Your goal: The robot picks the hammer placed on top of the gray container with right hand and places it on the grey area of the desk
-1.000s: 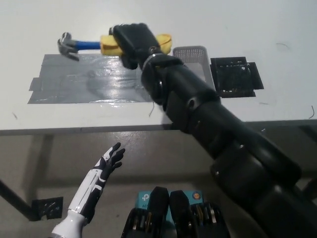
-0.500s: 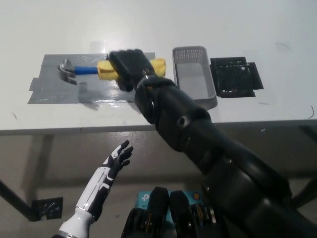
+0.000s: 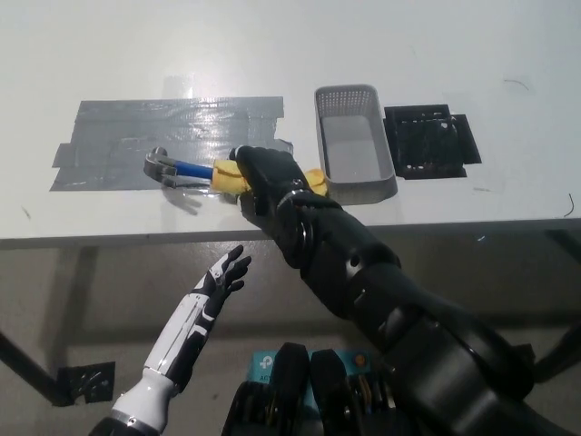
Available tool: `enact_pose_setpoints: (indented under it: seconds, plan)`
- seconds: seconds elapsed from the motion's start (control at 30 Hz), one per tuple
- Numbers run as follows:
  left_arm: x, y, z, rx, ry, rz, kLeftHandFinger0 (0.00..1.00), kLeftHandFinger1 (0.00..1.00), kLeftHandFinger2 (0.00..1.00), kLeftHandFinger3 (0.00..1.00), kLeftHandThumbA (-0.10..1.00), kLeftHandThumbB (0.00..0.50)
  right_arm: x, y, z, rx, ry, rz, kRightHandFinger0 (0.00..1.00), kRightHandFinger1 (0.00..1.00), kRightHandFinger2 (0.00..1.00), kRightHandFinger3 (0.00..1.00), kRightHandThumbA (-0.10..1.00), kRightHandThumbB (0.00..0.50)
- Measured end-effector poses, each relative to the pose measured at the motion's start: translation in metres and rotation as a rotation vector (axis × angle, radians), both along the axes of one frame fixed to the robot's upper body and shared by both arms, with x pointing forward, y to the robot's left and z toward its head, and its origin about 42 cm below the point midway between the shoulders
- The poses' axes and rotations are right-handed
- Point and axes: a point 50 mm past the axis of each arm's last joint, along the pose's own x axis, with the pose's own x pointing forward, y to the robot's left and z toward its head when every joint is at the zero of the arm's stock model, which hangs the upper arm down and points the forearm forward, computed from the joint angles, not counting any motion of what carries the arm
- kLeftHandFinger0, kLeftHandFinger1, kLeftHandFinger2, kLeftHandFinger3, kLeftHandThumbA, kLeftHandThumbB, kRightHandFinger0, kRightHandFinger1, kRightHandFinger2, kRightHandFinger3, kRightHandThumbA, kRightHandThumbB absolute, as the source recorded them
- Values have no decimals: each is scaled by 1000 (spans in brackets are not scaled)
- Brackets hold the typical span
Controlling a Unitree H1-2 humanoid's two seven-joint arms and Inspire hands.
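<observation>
Head view: black right hand [image 3: 265,177] clamped on yellow-gripped, blue-shafted steel hammer [image 3: 195,171] low over grey tape patch [image 3: 118,145]; white left hand [image 3: 222,277] spread, idle below counter [image 3: 454,54]. Risk: released w/ handle beyond patch edge → misplaced.

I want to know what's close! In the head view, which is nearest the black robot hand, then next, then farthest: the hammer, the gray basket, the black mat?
1. hammer: held in the right robot hand.
2. gray basket: just right of that hand.
3. black mat: farther right, beyond the basket.
</observation>
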Motion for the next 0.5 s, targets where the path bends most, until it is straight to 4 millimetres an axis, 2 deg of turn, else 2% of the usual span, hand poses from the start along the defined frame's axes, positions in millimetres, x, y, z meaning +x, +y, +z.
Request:
enact_pose_setpoints:
  seconds: [0.03,0.07,0.1,0.13,0.17,0.2,0.23,0.27,0.3,0.37,0.4,0.5]
  plan:
    - [0,0,0,0,0,0,1000,1000,1000,1000,1000,152,0,0,0,4,3,-3,284,434,868,669,96,131]
    - [0,0,0,1,0,0,1000,1000,1000,1000,1000,151,0,-1,0,4,4,-5,567,766,1000,1000,253,188]
    - [0,0,0,2,-1,-1,1000,1000,1000,1000,1000,150,0,-1,0,6,10,-9,816,1000,1000,1000,396,197]
    - [0,0,0,3,-1,-2,1000,1000,1000,1000,1000,152,1,-1,0,9,20,-11,1000,1000,1000,1000,587,268]
    - [0,0,0,4,-1,-4,1000,1000,1000,1000,1000,151,1,-1,1,10,28,-11,1000,1000,1000,1000,660,309]
    - [0,0,0,5,-1,-5,1000,1000,1000,1000,1000,150,2,-1,1,10,37,-11,1000,1000,1000,1000,727,370]
    - [1,-1,1,6,-2,-8,1000,1000,1000,1000,1000,150,2,-1,3,9,47,-10,1000,1000,1000,1000,742,390]
    - [1,-1,1,8,-4,-11,1000,1000,1000,1000,1000,149,3,-2,4,9,62,-10,1000,1000,1000,1000,815,436]
    - [2,-1,2,8,-5,-13,1000,1000,1000,1000,1000,151,4,-3,4,8,72,-11,1000,1000,1000,1000,826,438]
    - [2,-1,2,10,-7,-16,1000,1000,1000,1000,1000,156,6,-4,6,5,84,-11,1000,1000,1000,1000,902,483]
    - [2,-1,2,11,-7,-18,1000,1000,1000,1000,1000,154,6,-4,8,3,92,-9,1000,1000,1000,1000,907,496]
    - [2,-2,2,13,-6,-22,1000,1000,1000,1000,1000,146,8,-5,11,7,107,-5,1000,1000,1000,1000,973,500]
